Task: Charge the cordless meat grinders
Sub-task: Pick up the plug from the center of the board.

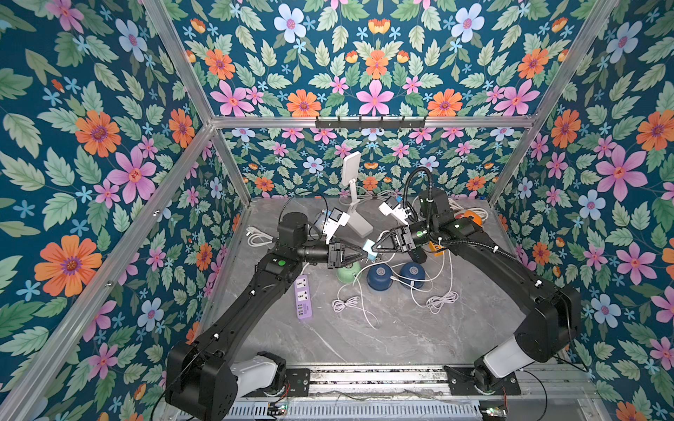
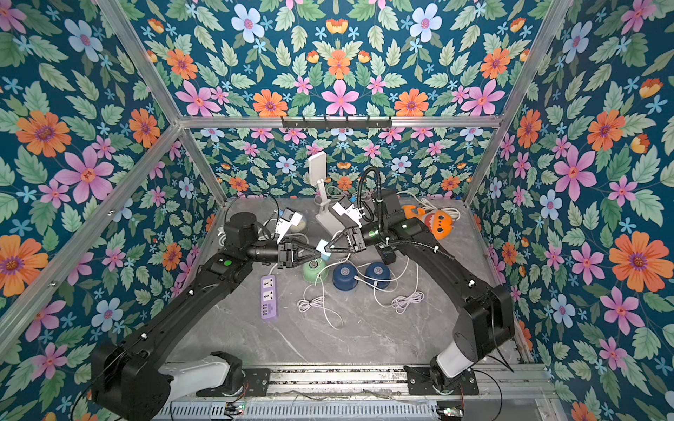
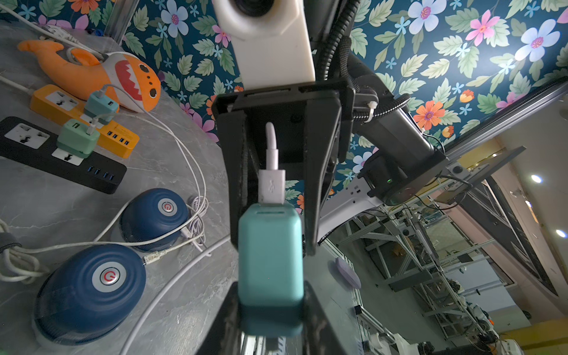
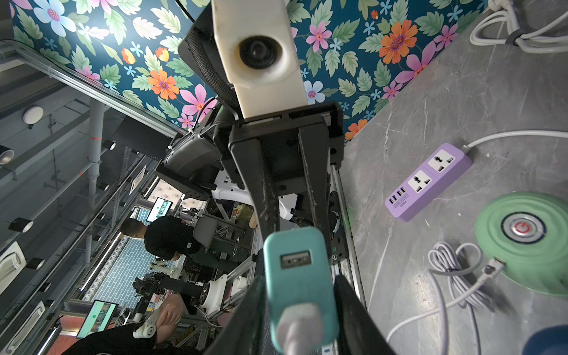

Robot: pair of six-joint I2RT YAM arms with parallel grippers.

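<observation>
Above the middle of the grey desk point(image 1: 401, 335) the two arms meet tip to tip. The left fingers point(image 3: 221, 332) are clamped on a teal adapter point(image 1: 370, 250) and hold it in the air, clear of the desk. A white USB plug point(image 3: 272, 184) sits against the adapter's face beside a second socket. The right fingers point(image 3: 319, 172) stand on either side of that plug with a small gap showing. Whether they press on the plug or on the adapter I cannot tell.

The grinders stand in a row on the desk, just nearer than the fingers. The green grinder point(image 1: 346, 272) is on the left, partly under the left fingers in both top views. To its right come the middle navy grinder point(image 1: 379, 277) and the right navy grinder point(image 1: 412, 274). Each has a white cable plugged into its side, and loose coils of cable point(image 1: 441, 300) lie on the desk nearer still.

A purple power strip point(image 1: 303, 297) lies left of the green grinder. At the far right, an orange power strip point(image 3: 55, 107) and a black power strip point(image 3: 46, 159) each carry an adapter with a cable in it.
</observation>
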